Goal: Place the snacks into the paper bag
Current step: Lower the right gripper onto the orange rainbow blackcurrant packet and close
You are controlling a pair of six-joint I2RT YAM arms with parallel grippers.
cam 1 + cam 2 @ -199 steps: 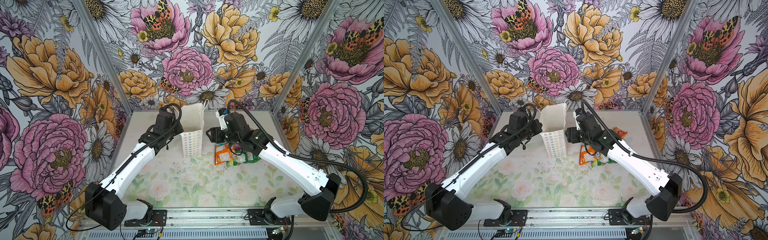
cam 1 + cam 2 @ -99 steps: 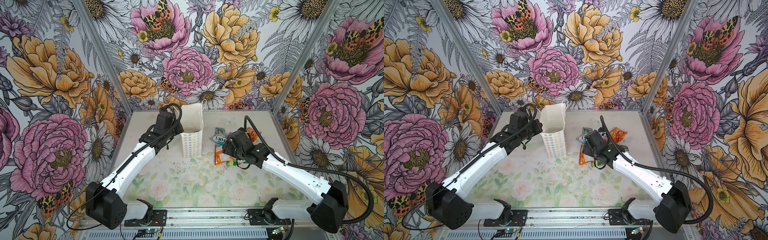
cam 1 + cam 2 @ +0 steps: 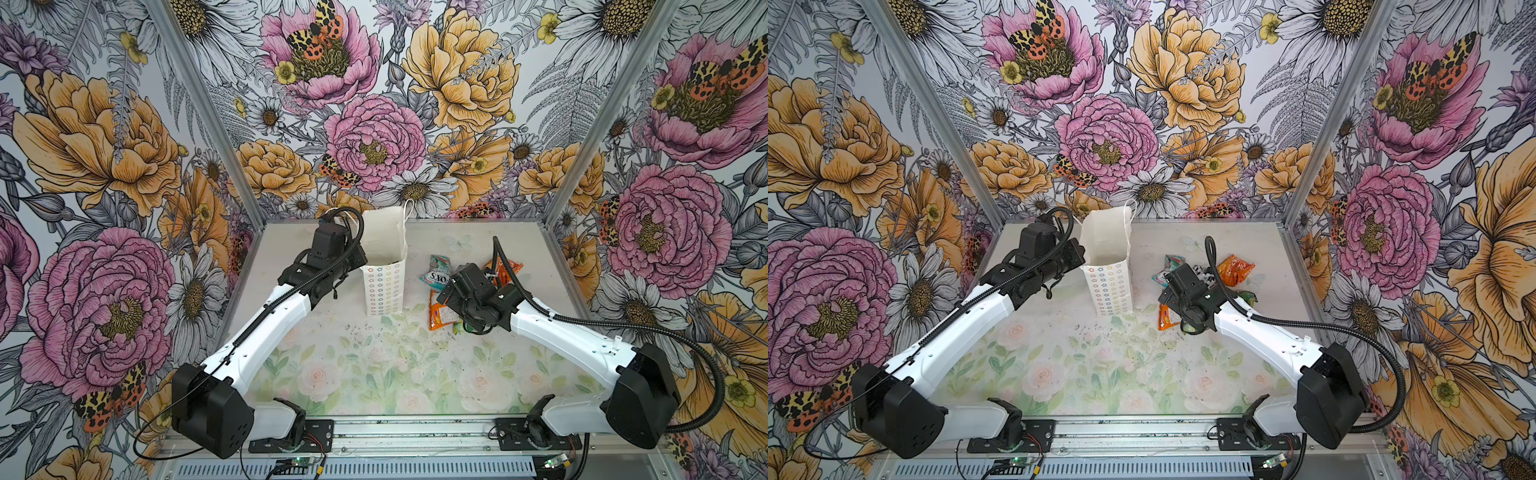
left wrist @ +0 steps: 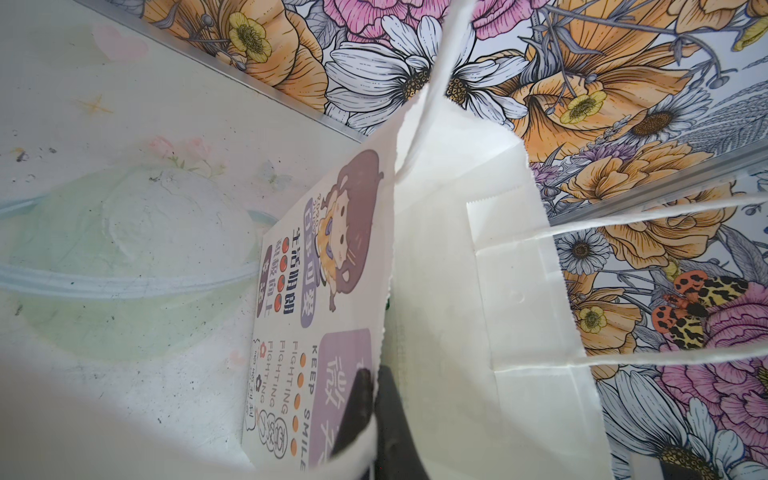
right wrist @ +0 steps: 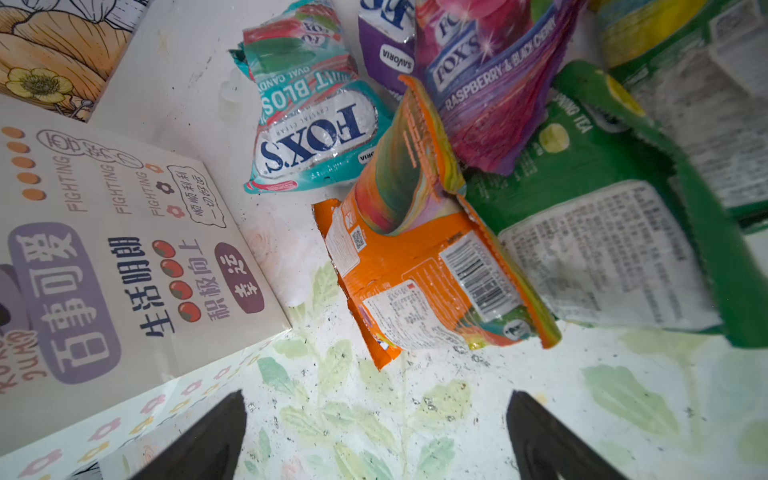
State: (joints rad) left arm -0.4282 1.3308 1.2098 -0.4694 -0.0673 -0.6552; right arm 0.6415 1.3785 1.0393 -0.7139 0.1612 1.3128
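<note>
Just left of centre in both top views: white paper bag point(image 3: 384, 266), upright on the floral table mat point(image 3: 374, 365), mouth open, thin cord handle point(image 3: 407, 208) rising from its upper rim. Pinched at the edge of its left wall by the left gripper point(image 4: 375, 409); fingers point(image 4: 357, 399) pressed together on the paper, one on the printed cartoon face, one inside, as the left wrist view shows.

Right of the bag and apart from it: heap of snacks on the mat. At the heap's upper left, teal FOX'S packet point(image 3: 436, 272); below it, orange packet point(image 3: 436, 320); at the upper right, second orange packet point(image 3: 1235, 268), partly behind a black cable. Closer, in the right wrist view: purple packet point(image 5: 490, 95) marked raspberry and black cherry, touching the orange one; green packet point(image 5: 602, 199) against both.

Hovering over the heap's left side, right gripper point(image 5: 376, 399), fingers point(image 5: 208, 436) spread wide, only mat showing between them.
</note>
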